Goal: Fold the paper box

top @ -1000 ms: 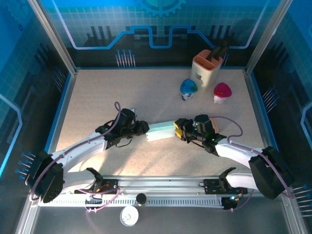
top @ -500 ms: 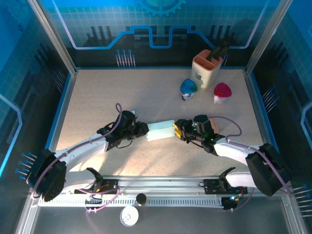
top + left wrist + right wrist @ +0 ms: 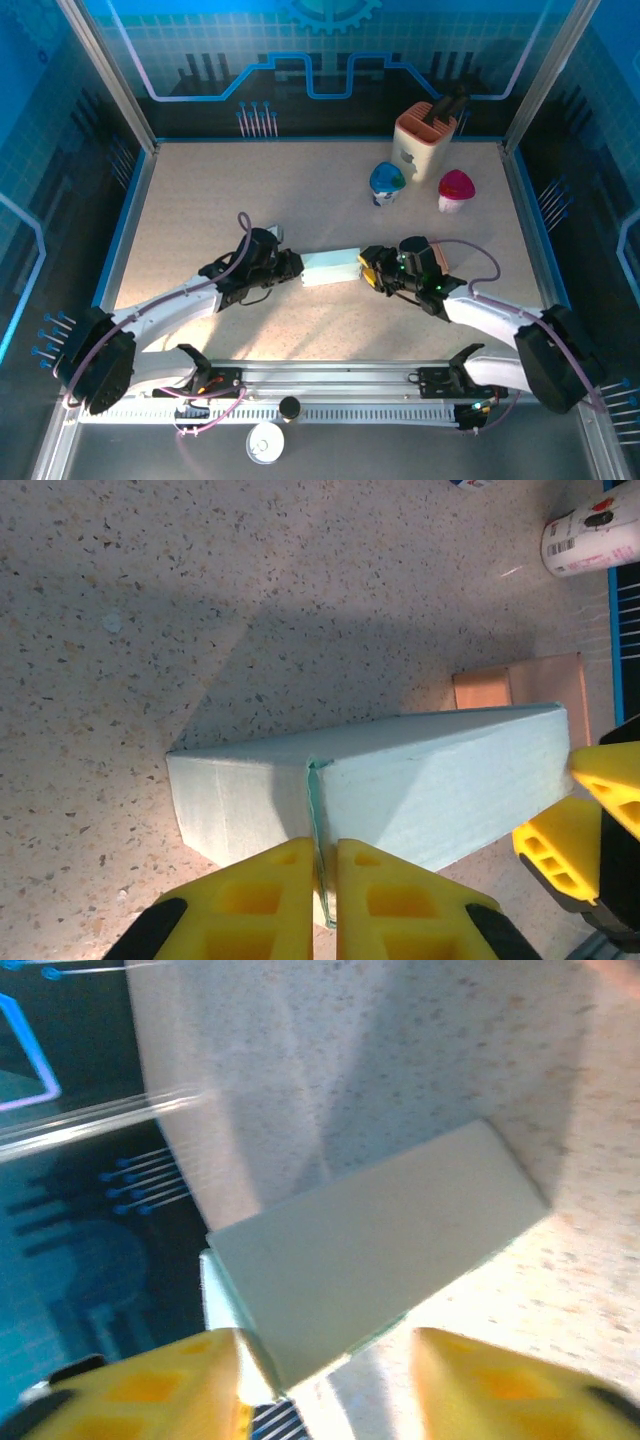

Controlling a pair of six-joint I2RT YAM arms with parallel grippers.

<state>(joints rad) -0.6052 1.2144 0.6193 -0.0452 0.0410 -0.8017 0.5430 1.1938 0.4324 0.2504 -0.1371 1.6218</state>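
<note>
The paper box is a pale teal oblong lying on the table between both arms. At its left end, my left gripper is shut on a thin flap of the box; the yellow fingers pinch that edge between them, with my left gripper at the bottom of the left wrist view. My right gripper is at the box's right end. In the right wrist view, the box has its near corner between the spread fingers of my right gripper, which is open.
A cream and orange holder stands at the back right, with a blue-green cup and a red-topped cup in front of it. A tan flat piece lies to the right of the box. Blue walls bound the table.
My left gripper's fingers have closed onto the box's flap. My right gripper's jaws have spread wider at the box's other end. The box has barely shifted.
</note>
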